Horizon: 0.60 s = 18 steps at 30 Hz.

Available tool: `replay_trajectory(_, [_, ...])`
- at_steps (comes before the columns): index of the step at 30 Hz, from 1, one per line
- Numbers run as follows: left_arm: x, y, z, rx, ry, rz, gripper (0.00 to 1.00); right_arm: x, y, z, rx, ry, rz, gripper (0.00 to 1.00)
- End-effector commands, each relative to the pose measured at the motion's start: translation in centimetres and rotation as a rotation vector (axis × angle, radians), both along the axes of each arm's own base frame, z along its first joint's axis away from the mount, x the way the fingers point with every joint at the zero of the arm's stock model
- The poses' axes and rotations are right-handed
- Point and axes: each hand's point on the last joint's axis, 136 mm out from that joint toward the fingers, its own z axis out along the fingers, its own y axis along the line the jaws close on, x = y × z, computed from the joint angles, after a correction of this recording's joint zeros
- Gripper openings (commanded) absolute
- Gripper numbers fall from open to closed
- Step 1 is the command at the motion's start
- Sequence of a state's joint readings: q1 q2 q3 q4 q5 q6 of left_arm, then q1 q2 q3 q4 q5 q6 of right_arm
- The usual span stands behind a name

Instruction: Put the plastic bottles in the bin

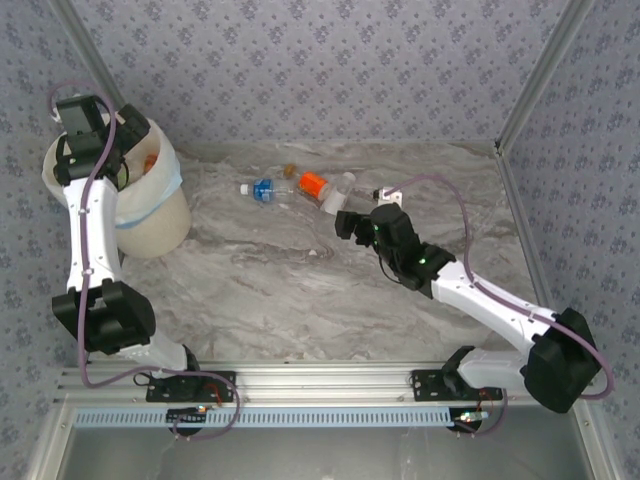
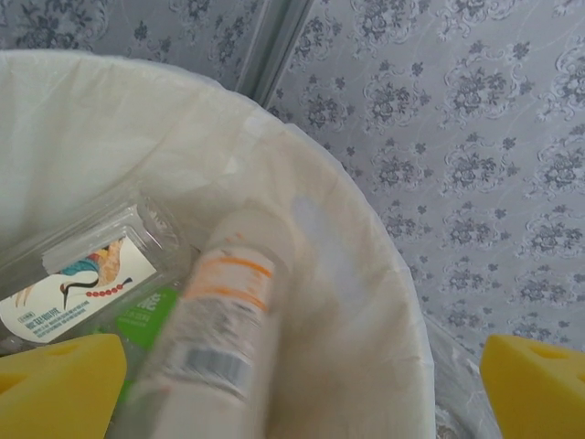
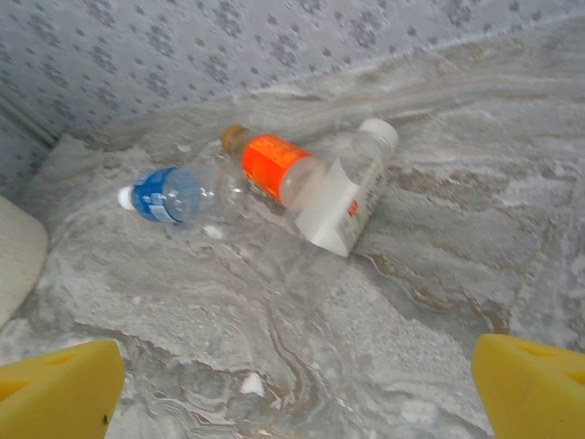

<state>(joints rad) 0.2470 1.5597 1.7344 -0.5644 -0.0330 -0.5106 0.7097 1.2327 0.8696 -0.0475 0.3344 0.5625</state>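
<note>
Seen from overhead, a tall pale bin (image 1: pixel 160 225) with a white bag liner stands at the far left of a marbled tabletop (image 1: pixel 300 300). The left tool (image 2: pixel 302 384) hangs right over the bin's mouth, its yellow pads spread wide and gripping nothing. Between them, inside the bin, lies a blurred orange-striped bottle (image 2: pixel 219 338), apparently loose, beside a clear bottle with a white label (image 2: pixel 82 283).

Three bottles lie on the tabletop, well apart from the bin. The blue-labelled bottle (image 3: pixel 169 194) is nearest the bin, then the orange-labelled bottle (image 3: pixel 274 165), then the white-labelled bottle (image 3: pixel 352 197), which touches the orange one. The right tool (image 3: pixel 292 393) hovers on their side away from the bin, pads spread wide and empty.

The left tool would do best to rise straight up, so it does not snag the liner. The right tool's surest grip is likely across the white-labelled bottle's middle, since round bottles roll.
</note>
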Motion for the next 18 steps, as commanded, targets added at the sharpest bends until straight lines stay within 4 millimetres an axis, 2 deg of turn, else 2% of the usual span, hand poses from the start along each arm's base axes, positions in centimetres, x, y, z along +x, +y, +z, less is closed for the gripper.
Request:
replay_trajectory(1, [-1.4, -1.4, 3.6, -0.017, -0.078, -0.053, 0.99, 0.5, -0.9, -1.4, -0.04, 0.068, -0.065, 1.0])
replay_trajectory(4, [-1.7, -3.0, 4.7, -0.045, -0.128, -0.117, 1.0, 0.9, -0.6, -2.1, -0.052, 0.095, -0.07, 1.0])
replay_trajectory(7, [-1.9, -5.7, 5.6, -0.056, -0.157, -0.203, 0.99, 1.3, -0.2, -2.9, -0.057, 0.115, -0.07, 1.0])
replay_trajectory(11, [-2.0, -9.5, 5.6, -0.076, -0.169, -0.307, 1.0, 2.1, 0.7, -4.2, -0.046, 0.166, -0.069, 1.0])
replay_trajectory(18, [-3.6, -13.5, 4.7, -0.109, -0.192, -0.382, 0.99, 4.2, 2.7, -6.5, -0.069, 0.224, -0.035, 0.99])
